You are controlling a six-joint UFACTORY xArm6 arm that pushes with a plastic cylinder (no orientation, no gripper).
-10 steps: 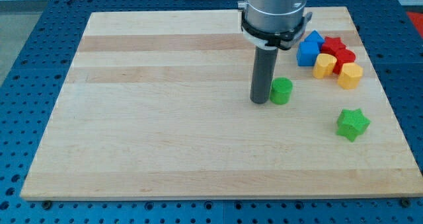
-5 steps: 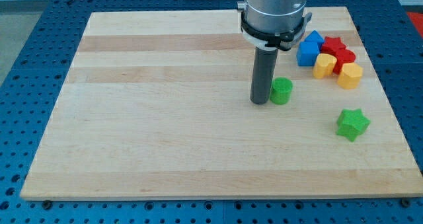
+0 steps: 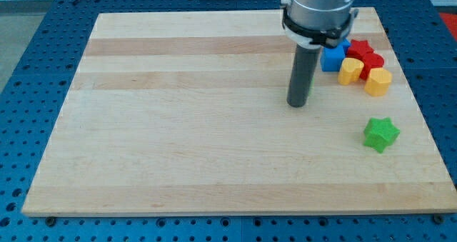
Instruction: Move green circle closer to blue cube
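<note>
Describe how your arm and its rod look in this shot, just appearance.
A wide silver-grey cylinder enters from the view's top, ringed at its base by a black collar with a thin white band. Below it hangs a straight, dark grey round rod, ending in my tip on the wooden board. No cables or markings show.

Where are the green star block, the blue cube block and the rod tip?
green star block (image 3: 380,133), camera view, middle of its top face
blue cube block (image 3: 331,58), camera view, its visible front face
my tip (image 3: 297,105), camera view, the rod's very bottom end
</note>
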